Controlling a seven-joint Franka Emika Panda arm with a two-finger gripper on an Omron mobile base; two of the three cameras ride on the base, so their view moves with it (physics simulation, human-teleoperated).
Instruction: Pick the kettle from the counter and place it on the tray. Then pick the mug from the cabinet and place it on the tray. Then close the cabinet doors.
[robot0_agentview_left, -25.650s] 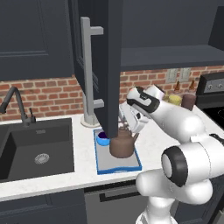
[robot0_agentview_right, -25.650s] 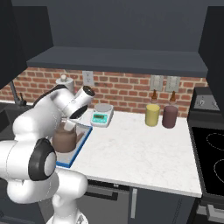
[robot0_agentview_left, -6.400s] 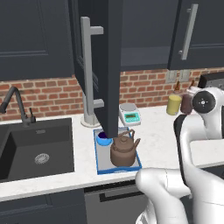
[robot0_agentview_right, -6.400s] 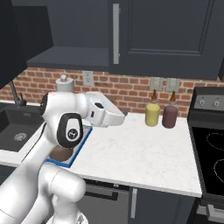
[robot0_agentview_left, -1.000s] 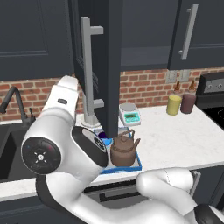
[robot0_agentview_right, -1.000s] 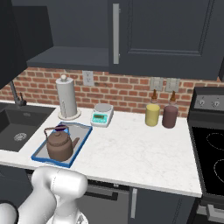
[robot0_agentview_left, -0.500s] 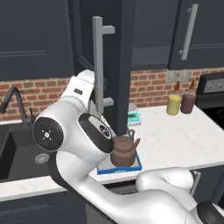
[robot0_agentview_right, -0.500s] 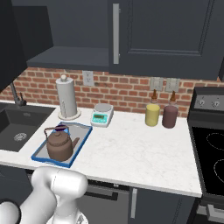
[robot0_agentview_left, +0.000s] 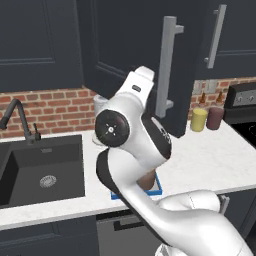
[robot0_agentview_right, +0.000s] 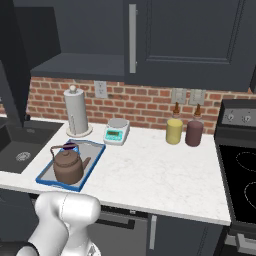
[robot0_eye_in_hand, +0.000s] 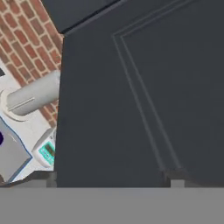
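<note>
The squat round brown kettle already sits on the flat grey tray with the thin blue rim, and the small bright blue mug is tucked on the tray just behind the kettle, so my guess is that the job left is shutting the tall dark navy cabinet doors. One dark navy door with a long grey bar handle hangs part way open over the white speckled stone worktop, and the white arm is reaching up in front of it. In the hand view the flat panel of that door is right up close to the end effector, whose two small dark tips are spread wide with nothing between them. To do this well, I think the robot should push flat and slow on the panel, near its free edge, so the door swings shut on its hinge. It should follow the curve of the swing, not shove straight ahead, or the tips could slide off. It should keep high above the white paper towel roll, the small white scale and the tray. It should stop when the door lines up with the shut door beside it.
</note>
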